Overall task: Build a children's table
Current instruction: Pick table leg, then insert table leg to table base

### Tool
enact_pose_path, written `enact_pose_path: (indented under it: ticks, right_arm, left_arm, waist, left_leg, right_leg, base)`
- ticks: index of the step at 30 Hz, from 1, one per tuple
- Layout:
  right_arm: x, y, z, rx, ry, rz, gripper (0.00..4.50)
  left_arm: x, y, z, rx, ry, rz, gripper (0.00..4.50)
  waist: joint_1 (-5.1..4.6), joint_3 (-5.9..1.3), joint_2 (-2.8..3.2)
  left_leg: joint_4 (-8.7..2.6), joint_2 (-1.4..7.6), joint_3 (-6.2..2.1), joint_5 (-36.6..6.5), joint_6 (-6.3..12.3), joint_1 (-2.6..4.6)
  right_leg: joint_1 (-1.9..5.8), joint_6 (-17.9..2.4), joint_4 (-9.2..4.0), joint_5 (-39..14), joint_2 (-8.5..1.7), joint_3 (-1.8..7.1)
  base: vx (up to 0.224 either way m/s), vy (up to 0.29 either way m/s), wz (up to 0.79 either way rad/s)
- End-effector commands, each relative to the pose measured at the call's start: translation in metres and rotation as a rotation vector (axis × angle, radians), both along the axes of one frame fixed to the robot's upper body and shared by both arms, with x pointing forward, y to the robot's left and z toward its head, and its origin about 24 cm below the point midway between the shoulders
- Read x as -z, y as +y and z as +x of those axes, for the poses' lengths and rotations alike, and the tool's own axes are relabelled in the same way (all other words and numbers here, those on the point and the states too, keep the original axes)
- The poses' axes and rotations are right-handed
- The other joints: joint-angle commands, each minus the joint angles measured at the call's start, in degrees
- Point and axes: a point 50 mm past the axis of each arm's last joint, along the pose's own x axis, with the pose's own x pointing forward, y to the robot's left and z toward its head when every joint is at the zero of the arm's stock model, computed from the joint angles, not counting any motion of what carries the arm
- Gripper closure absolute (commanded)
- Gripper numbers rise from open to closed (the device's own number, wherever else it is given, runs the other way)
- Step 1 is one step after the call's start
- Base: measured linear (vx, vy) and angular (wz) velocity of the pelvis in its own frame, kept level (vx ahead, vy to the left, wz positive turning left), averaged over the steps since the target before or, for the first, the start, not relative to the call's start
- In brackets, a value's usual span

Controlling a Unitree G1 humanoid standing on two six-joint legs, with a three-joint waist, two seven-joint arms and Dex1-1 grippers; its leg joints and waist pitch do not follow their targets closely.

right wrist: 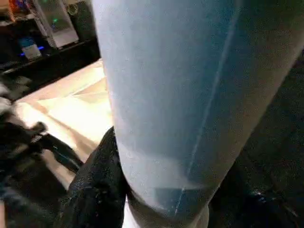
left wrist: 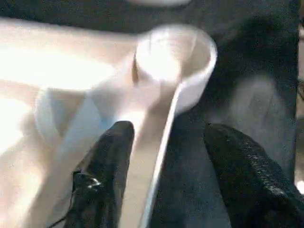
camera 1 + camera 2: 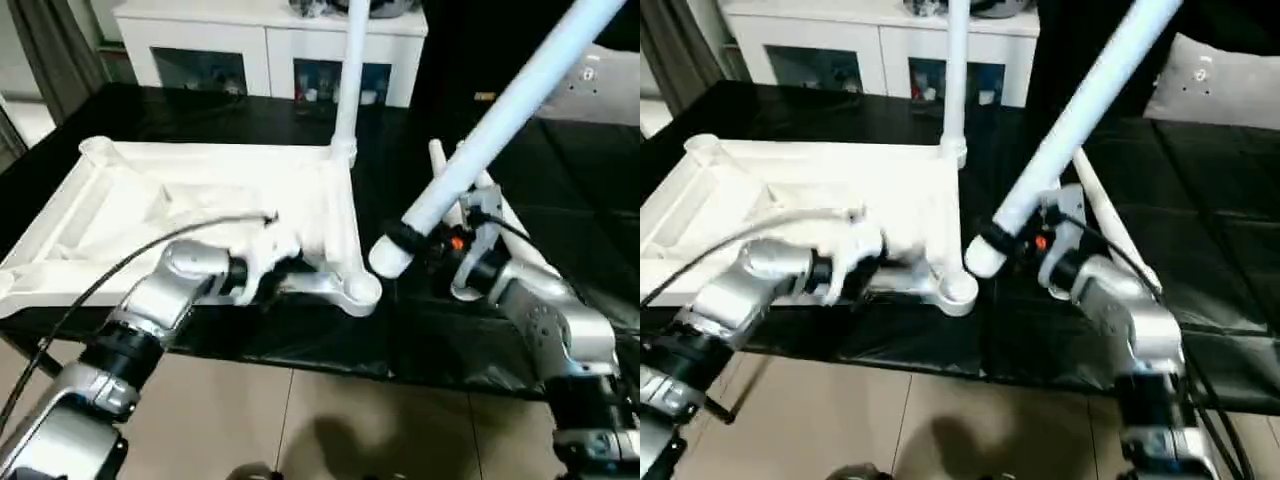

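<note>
The children's table top [image 3: 200, 200] lies upside down on the black worktable, ribs up. One white leg [image 3: 350, 80] stands upright in its far right corner socket. My right gripper [image 3: 425, 245] is shut on a second leg [image 3: 500, 110], which slants up to the right. That leg's thick end hangs just right of the near right corner socket [image 3: 360, 292]. In the right wrist view a black finger [image 1: 95, 185] presses against this leg. My left gripper [image 2: 171, 137] is open at the top's near edge, its fingers [image 2: 109, 161] astride the rim just short of the socket [image 2: 175, 57].
More white legs [image 3: 437, 160] lie on the worktable [image 3: 200, 110] behind my right gripper. A white cabinet [image 3: 270, 50] stands beyond the worktable. The worktable's near edge runs just below my wrists, with tiled floor [image 3: 320, 420] under it.
</note>
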Motion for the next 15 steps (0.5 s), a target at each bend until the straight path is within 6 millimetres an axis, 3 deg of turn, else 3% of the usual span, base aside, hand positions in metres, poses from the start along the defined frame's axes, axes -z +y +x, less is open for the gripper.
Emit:
enact_pose_path:
  ticks: [1,4,5,6,10,11,15]
  right_arm:
    - [-0.007,0.001,-0.001,-0.024,-0.024,0.004,2.63]
    - [-0.005,0.001,-0.003,-0.035,-0.016,-0.001,2.63]
    - [-0.005,0.001,-0.004,-0.038,-0.015,-0.001,2.63]
    - [-0.005,0.001,-0.004,-0.040,-0.015,0.000,2.63]
    - [-0.005,0.001,-0.006,-0.042,-0.013,0.000,2.63]
    - [-0.005,0.001,-0.007,-0.042,-0.011,0.000,2.63]
    - [-0.004,0.002,-0.007,-0.044,-0.009,-0.001,2.63]
  left_arm:
    - [-0.006,-0.001,0.004,0.043,-0.011,0.009,1.96]
    - [-0.003,0.001,0.006,0.067,0.010,0.024,2.14]
    - [-0.002,0.002,0.008,0.065,0.007,0.028,2.14]
    - [-0.001,0.002,0.009,0.065,0.006,0.030,2.24]
    - [0.001,0.002,0.012,0.070,0.005,0.025,2.57]
    - [0.001,0.002,0.014,0.062,0.013,0.004,2.79]
    - [0.004,0.001,0.015,0.071,0.021,0.000,2.93]
  waist:
    - [-0.07,-4.41,0.56]
    - [0.00,-4.28,0.52]
    - [0.03,-4.36,0.82]
    - [-0.02,-4.43,0.63]
    - [0.10,-4.56,0.75]
    - [0.17,-4.51,0.77]
    - [0.27,-4.47,0.71]
  left_leg:
    - [-4.57,6.38,-2.87,-7.33,0.70,0.81]
    - [-4.58,6.22,-2.72,-8.04,0.42,0.82]
    - [-4.53,6.26,-2.81,-8.05,0.39,0.77]
    - [-4.56,6.37,-2.83,-7.78,0.42,0.80]
    - [-4.40,6.37,-2.79,-6.23,1.25,0.64]
    - [-4.38,6.32,-2.73,-6.57,1.31,0.61]
    - [-4.48,6.41,-2.78,-7.42,1.05,0.66]
  right_leg:
    - [3.79,-7.43,-4.23,-14.55,-7.01,4.79]
    - [3.70,-8.32,-4.45,-14.96,-7.01,4.82]
    - [3.82,-8.43,-4.35,-14.61,-7.09,4.81]
    - [3.87,-8.47,-4.24,-13.91,-7.09,4.81]
    - [3.88,-8.80,-4.09,-11.85,-7.09,4.80]
    - [3.89,-8.98,-4.23,-12.26,-7.20,4.75]
    - [3.91,-8.81,-4.38,-13.69,-7.27,4.75]
  base:
    - [0.000,0.000,0.00]
    - [0.000,0.000,0.00]
    - [0.000,0.000,0.00]
    - [0.000,0.000,0.00]
    - [0.000,0.000,0.00]
    - [0.000,0.000,0.00]
    - [0.000,0.000,0.00]
